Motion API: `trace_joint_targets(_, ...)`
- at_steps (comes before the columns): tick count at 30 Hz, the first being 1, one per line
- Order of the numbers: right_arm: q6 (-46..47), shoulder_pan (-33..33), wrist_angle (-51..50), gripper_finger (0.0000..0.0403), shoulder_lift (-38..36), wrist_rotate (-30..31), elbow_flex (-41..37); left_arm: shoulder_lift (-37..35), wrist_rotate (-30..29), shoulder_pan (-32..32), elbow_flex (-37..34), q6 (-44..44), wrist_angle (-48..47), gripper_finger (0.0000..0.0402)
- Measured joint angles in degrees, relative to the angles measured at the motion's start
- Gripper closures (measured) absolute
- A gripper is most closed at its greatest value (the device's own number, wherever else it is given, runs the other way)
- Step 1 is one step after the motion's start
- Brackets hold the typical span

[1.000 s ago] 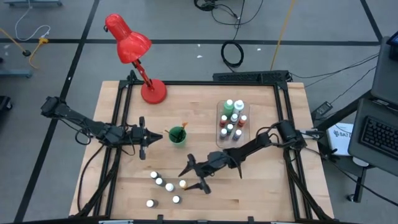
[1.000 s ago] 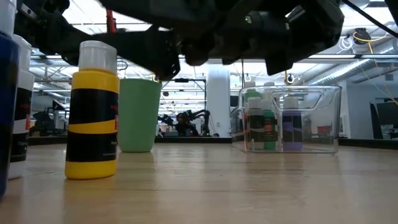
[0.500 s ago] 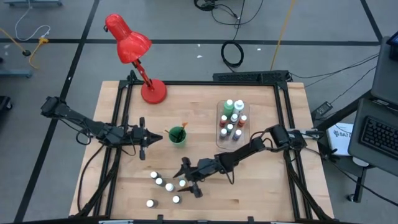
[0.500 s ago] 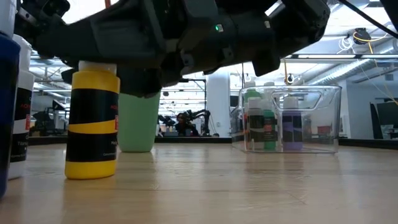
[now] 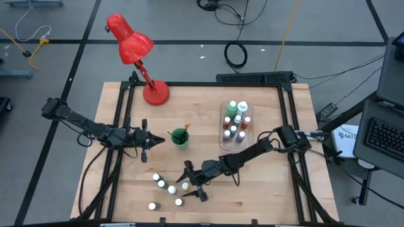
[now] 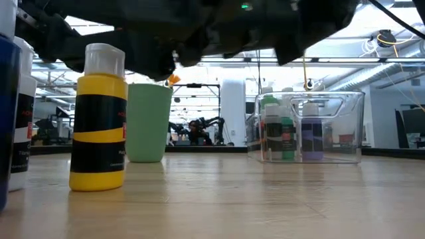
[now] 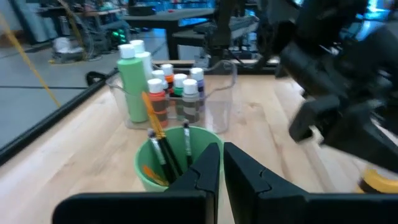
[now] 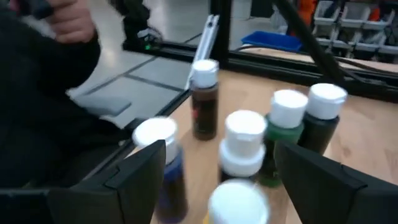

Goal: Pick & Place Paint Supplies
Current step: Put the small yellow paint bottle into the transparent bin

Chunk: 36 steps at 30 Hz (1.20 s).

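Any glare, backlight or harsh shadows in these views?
High view: even light, no glare on the table, only soft shadows. Low view: bright ceiling lights behind turn the arm overhead into a dark silhouette, while the yellow bottle is well lit. Left wrist view: evenly lit, no glare.

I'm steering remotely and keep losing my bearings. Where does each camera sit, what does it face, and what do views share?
High: overhead, straight down; both arms, open right gripper over loose bottles.
Low: table height, level; yellow bottle, cup, tray; dark arm overhead.
Left wrist: past shut left gripper at cup with brushes, tray.
Right wrist: between open fingers at bottles.
Shared: cup and tray in high, low, left wrist.
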Motion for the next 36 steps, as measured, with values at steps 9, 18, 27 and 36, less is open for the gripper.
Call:
trace_joint_targets(9, -1.6, 0.0, 0.9, 0.0112, -0.7, 0.7, -2.5, 0.0, 2.7, 0.0, 0.0, 0.2, -0.4, 0.0376)
trace_joint_targets(18, -0.5, -0.6, -0.8, 0.0121, -0.7, 1.6, -2.5, 0.0, 2.7, 0.0, 0.0, 0.3, -0.5, 0.0376)
trace_joint_targets(27, -1.9, -0.2, -1.1, 0.0264, -0.7, 1.7, -2.5, 0.0, 2.7, 0.0, 0.0, 0.4, -0.6, 0.0376)
trace_joint_targets(36, -7.3, 1.2, -14.5, 0.0294, -11.7, 5.0, -2.6, 0.0, 2.6, 0.0, 0.0, 0.0, -0.6, 0.0376)
